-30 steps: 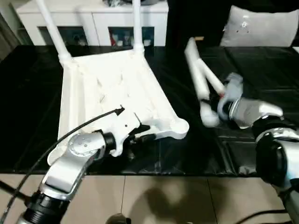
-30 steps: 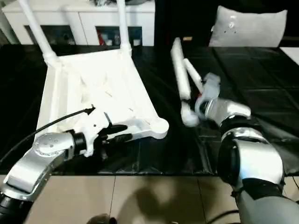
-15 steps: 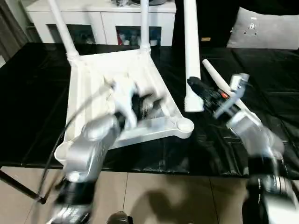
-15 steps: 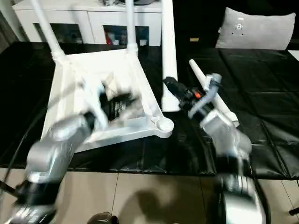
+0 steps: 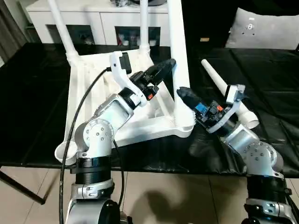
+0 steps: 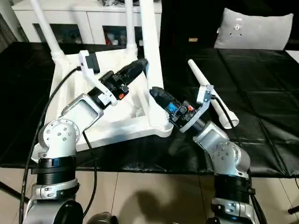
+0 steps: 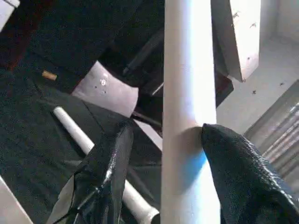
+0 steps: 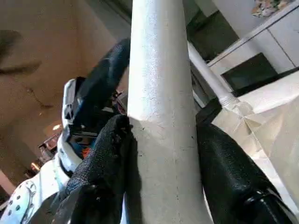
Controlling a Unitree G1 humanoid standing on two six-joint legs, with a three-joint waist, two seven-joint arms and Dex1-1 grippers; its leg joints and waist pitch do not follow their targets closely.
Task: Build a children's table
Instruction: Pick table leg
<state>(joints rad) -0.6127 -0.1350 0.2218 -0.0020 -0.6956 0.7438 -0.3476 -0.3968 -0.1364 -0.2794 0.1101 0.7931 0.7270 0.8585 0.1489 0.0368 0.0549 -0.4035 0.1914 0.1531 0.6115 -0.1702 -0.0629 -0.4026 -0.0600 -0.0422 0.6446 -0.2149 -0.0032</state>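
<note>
Currently the children's table (image 5: 100, 100) lies upside down on the black mat (image 5: 32, 93), two legs upright at its far corners. A third leg (image 5: 176, 51) stands in the near right socket — the right gripper (image 8: 161, 135) clamps it low, while the left gripper (image 7: 161, 149) straddles it higher, fingers spread, one pad (image 7: 219, 140) touching. The fourth leg (image 5: 224, 91) lies loose right of the table.

- Head views evenly lit, sharp; soft sheen on the black surface (image 5: 32, 102).
- Faint shadow on the floor (image 5: 159, 200).
- Left wrist view dim, the leg (image 7: 187, 93) bright, slightly soft.
</note>
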